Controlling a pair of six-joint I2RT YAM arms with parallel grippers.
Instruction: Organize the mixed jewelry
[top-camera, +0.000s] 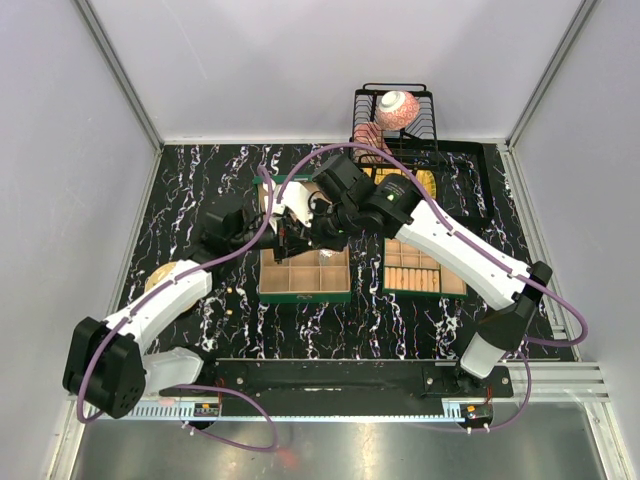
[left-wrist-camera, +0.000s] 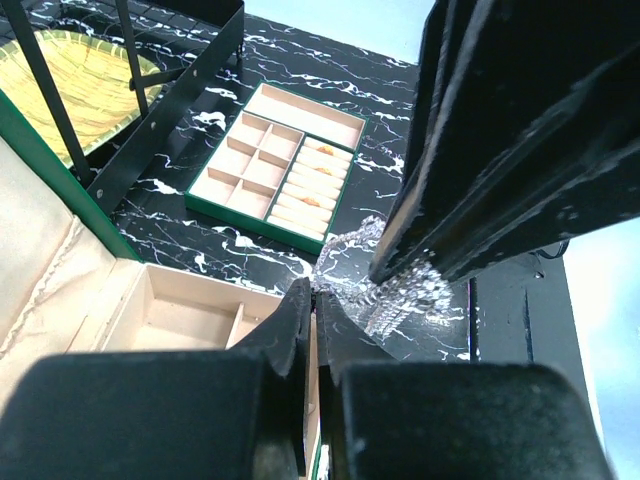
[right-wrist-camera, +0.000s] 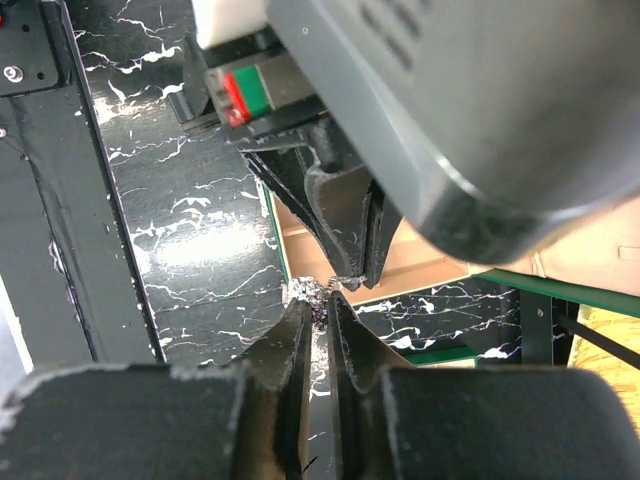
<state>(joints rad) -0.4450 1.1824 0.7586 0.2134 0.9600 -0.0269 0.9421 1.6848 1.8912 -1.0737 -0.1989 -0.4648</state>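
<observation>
Above the near green box (left-wrist-camera: 190, 290), at the middle of the table (top-camera: 200, 180), your two arms meet tip to tip, and the jewelry tangle (left-wrist-camera: 395, 295) hangs between them, clear of any surface. The right gripper (left-wrist-camera: 400, 268) comes in from the upper right of the left wrist view, and its fingers are clamped on the upper part of that silvery clump. The left gripper (left-wrist-camera: 315, 300) has its fingers pressed fully together. The right wrist view shows a thin silvery strand at their tips, but you cannot tell for sure that the strand is pinched rather than only touching. What matters for your next move is the direction. From the left fingertips, the clump lies just beyond them and a little to the right. It touches them or very nearly does, and it stretches across toward the right gripper's tips. So its long axis runs roughly along the line joining the two grippers. The right arm carries the bulk, and the left arm has at most one strand. If you mean to tease a piece free, you would probably draw the left arm back along that line, away from the right gripper. Go slowly, because a thin chain could snag and drag the whole clump. A second green box (left-wrist-camera: 275, 160) lies close beside it on the table, with a small gap between the two boxes.
</observation>
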